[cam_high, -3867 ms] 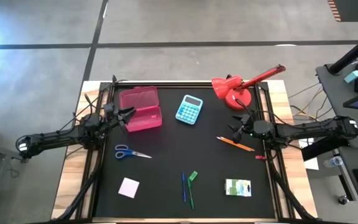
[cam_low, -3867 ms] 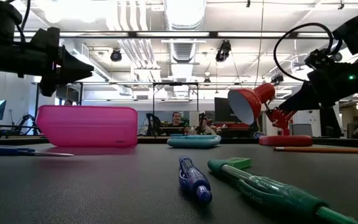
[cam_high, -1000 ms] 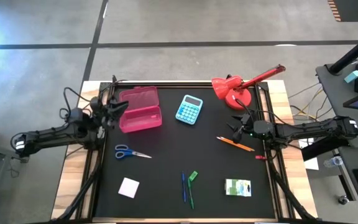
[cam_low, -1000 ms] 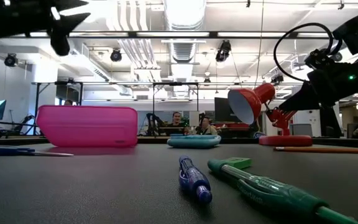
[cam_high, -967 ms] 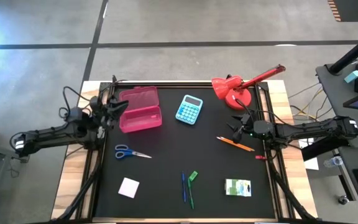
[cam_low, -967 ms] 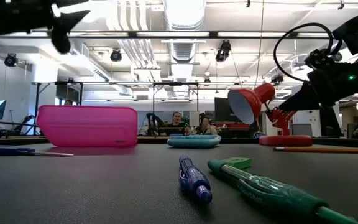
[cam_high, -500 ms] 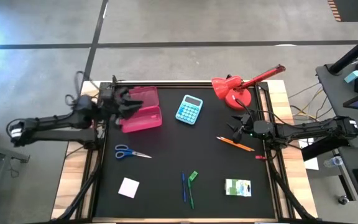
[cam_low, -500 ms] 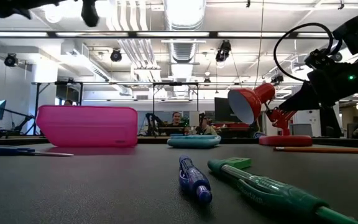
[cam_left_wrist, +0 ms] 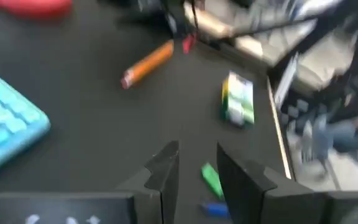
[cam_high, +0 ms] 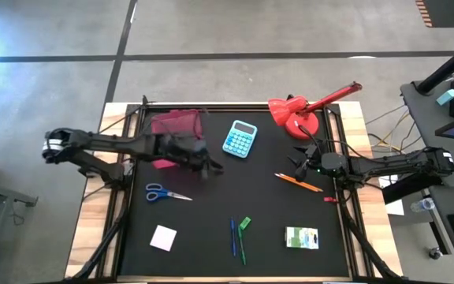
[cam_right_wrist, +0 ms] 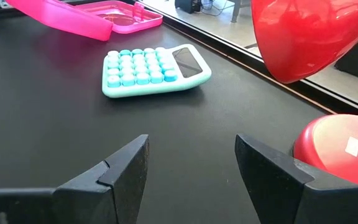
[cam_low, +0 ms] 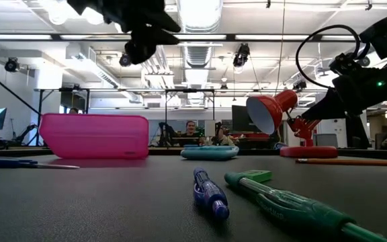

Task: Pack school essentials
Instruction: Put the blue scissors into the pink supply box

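The stationery lies loose on the black mat: blue-handled scissors [cam_high: 166, 194], pink note pad [cam_high: 163, 237], blue pen [cam_high: 232, 237], green pen [cam_high: 241, 248], green eraser [cam_high: 245, 223], white-green packet [cam_high: 302, 237] and orange pencil [cam_high: 298, 182]. My left gripper [cam_high: 210, 167] hangs open above the mat, just right of the pink box [cam_high: 176, 124]. Its wrist view looks past its fingers at the eraser [cam_left_wrist: 211, 179], the packet [cam_left_wrist: 238, 98] and the pencil [cam_left_wrist: 148, 64]. My right gripper [cam_high: 298, 156] waits open near the table's right edge, above the pencil's far end.
A turquoise calculator [cam_high: 241, 139] lies right of the open pink box. A red desk lamp [cam_high: 302, 108] on a round base stands at the far right corner, close to my right gripper. Bare mat lies in the middle, between the scissors and the pencil.
My left arm has risen from the table's left edge and swung right, over the pink box, toward the middle of the mat. Its gripper now points toward the table's right near corner. No object has moved.
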You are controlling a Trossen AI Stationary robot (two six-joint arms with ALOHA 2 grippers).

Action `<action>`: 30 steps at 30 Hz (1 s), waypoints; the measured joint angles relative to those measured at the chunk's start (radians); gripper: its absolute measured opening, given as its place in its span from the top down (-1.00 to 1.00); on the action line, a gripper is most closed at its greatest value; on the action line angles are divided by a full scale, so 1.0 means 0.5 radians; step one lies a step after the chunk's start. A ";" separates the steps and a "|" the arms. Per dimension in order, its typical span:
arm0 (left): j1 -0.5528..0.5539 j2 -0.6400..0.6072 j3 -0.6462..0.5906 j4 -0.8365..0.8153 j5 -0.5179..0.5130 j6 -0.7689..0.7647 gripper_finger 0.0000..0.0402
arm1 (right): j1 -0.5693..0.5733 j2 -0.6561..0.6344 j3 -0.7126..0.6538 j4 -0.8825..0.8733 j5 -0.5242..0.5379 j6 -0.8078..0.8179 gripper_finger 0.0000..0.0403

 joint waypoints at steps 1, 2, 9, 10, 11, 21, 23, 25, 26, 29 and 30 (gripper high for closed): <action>-0.024 0.041 0.062 -0.080 0.003 0.007 0.55 | 0.000 0.000 0.000 -0.001 0.000 0.000 -0.13; -0.046 0.076 0.111 -0.184 0.003 0.015 0.55 | 0.000 0.000 0.000 -0.001 0.000 0.000 -0.13; -0.170 0.331 0.275 -0.793 -0.017 -0.156 0.55 | 0.000 0.000 0.000 -0.001 0.001 0.000 -0.13; -0.189 0.352 0.277 -0.852 -0.018 -0.234 0.55 | 0.000 0.000 0.000 -0.001 0.001 0.000 -0.13; -0.210 0.381 0.274 -0.922 -0.018 -0.297 0.55 | -0.001 0.000 0.000 -0.001 0.001 0.000 -0.13; -0.404 0.465 0.241 -1.409 -0.021 -0.392 0.23 | 0.000 0.000 0.000 -0.001 0.001 0.000 -0.13; -0.423 0.450 0.230 -1.488 -0.033 -0.258 0.10 | 0.000 0.000 0.000 -0.001 0.000 0.000 -0.13; -0.436 0.443 0.192 -1.550 -0.080 -0.108 0.00 | 0.000 0.000 0.000 -0.001 0.000 0.000 -0.13; -0.441 0.441 0.168 -1.568 -0.096 -0.034 -0.04 | 0.000 0.000 0.000 -0.001 0.000 0.000 -0.13; -0.452 0.416 0.074 -1.549 -0.122 0.155 -0.09 | 0.000 0.000 0.000 -0.001 0.000 0.000 -0.13; -0.459 0.407 0.042 -1.540 -0.124 0.235 -0.09 | 0.000 0.000 0.000 -0.002 0.001 0.000 -0.13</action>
